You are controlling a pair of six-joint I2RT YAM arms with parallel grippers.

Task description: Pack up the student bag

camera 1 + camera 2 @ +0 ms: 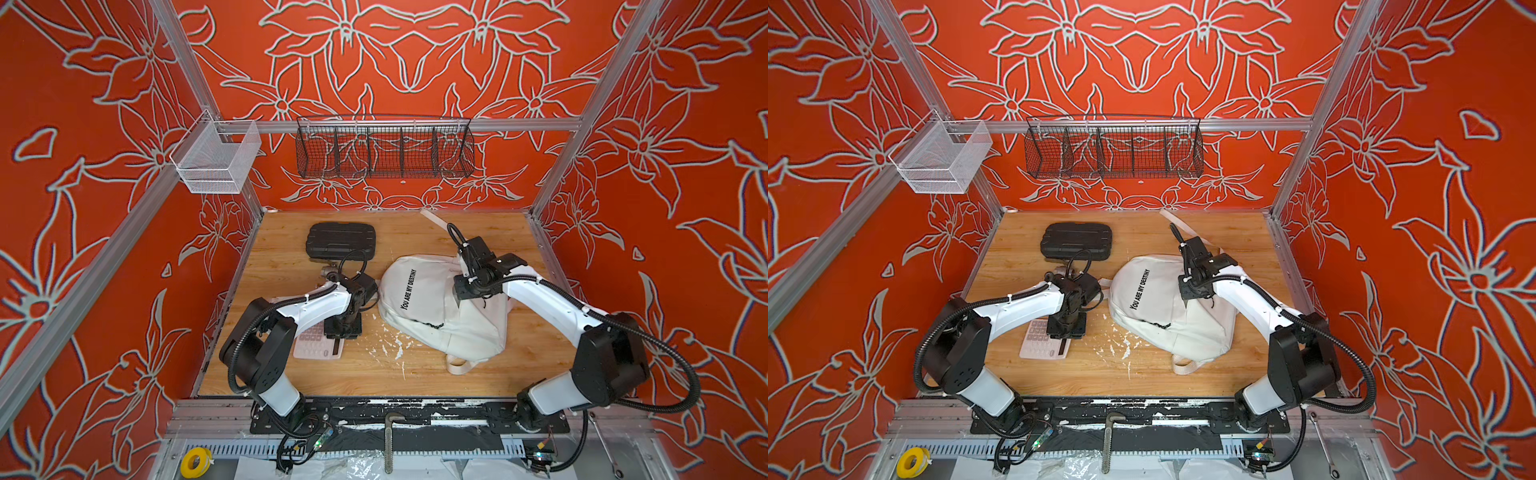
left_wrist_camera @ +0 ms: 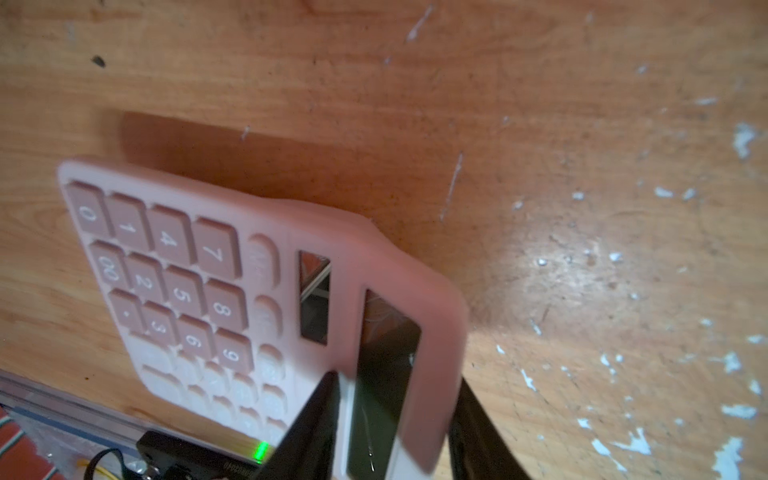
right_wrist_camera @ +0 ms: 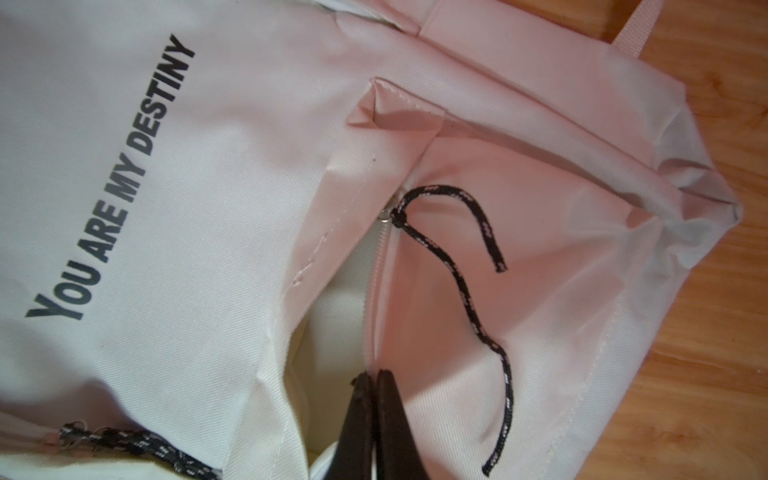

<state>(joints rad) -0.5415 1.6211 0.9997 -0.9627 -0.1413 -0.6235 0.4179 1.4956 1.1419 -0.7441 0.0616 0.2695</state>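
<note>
The student bag (image 1: 432, 316) (image 1: 1154, 311), white with black "YOU ARE MY DESTINY" print, lies right of centre on the wooden table. In the right wrist view the student bag (image 3: 166, 199) has its zipper parted, and a black cord pull (image 3: 469, 291) lies loose on it. My right gripper (image 3: 376, 376) (image 1: 460, 300) is shut on the fabric edge beside the zipper. A pink calculator (image 2: 187, 270) (image 1: 318, 348) (image 1: 1042, 348) sits left of the bag. My left gripper (image 2: 399, 419) (image 1: 343, 330) is shut on its display end, which is tilted up off the table.
A black hard case (image 1: 340, 241) (image 1: 1077, 241) lies at the back left of the table. Behind it, a black wire basket (image 1: 384, 151) and a white mesh basket (image 1: 216, 160) hang on the frame. White flecks (image 1: 390, 345) dot the wood between calculator and bag.
</note>
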